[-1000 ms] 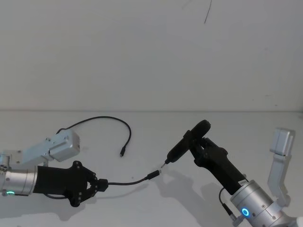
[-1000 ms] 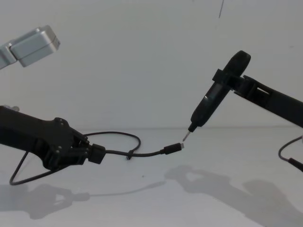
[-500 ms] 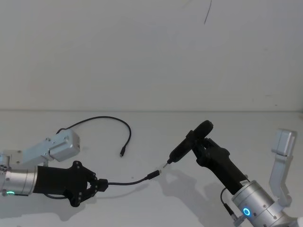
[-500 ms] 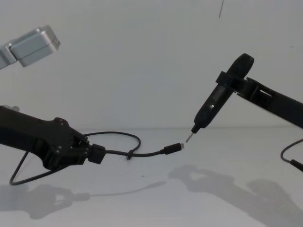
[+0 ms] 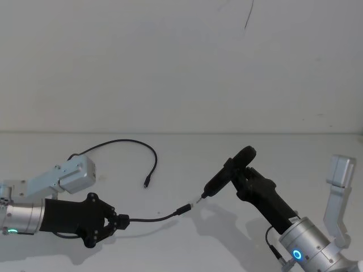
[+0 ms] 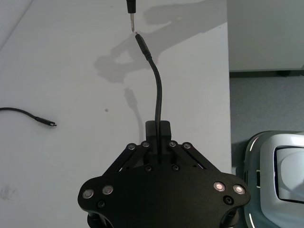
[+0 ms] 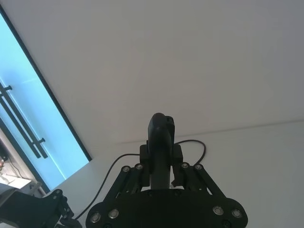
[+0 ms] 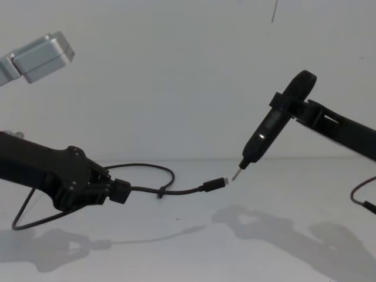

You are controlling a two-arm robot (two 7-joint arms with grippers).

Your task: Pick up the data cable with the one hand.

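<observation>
Black and angular, the left gripper (image 5: 117,221) is sitting at the near left over the white table (image 5: 187,153), its fingers clamped together on the cable (image 5: 156,217). That cord is arching rightward off the surface, its metal-tipped plug (image 8: 216,184) hanging in the air near the middle; the other plug (image 5: 146,183) is lying farther back on the table. At the right, the right gripper (image 5: 245,175) is squeezing a black pen tool (image 5: 227,176) whose thin tip is nearly touching the raised plug.
</observation>
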